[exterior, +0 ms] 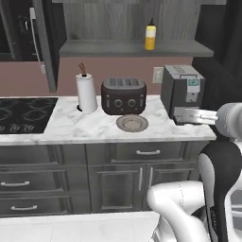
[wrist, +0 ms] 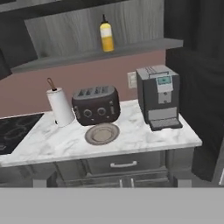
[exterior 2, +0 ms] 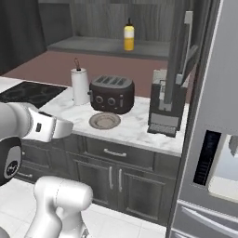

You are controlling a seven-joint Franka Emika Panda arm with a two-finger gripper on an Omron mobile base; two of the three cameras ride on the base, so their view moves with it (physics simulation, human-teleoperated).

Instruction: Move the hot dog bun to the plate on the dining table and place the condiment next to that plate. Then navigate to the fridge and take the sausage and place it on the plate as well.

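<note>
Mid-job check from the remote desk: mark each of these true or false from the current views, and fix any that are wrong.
1. The yellow condiment bottle stands on the wall shelf. True.
2. The small plate lies on the counter in front of the toaster. True.
3. A hot dog bun lies on that plate. False: the plate is empty.
4. The paper towel roll stands between the toaster and the coffee machine. False: it stands on the toaster's other side, towards the cooktop.
5. The bottle lies on its side. False: it stands upright.
</note>
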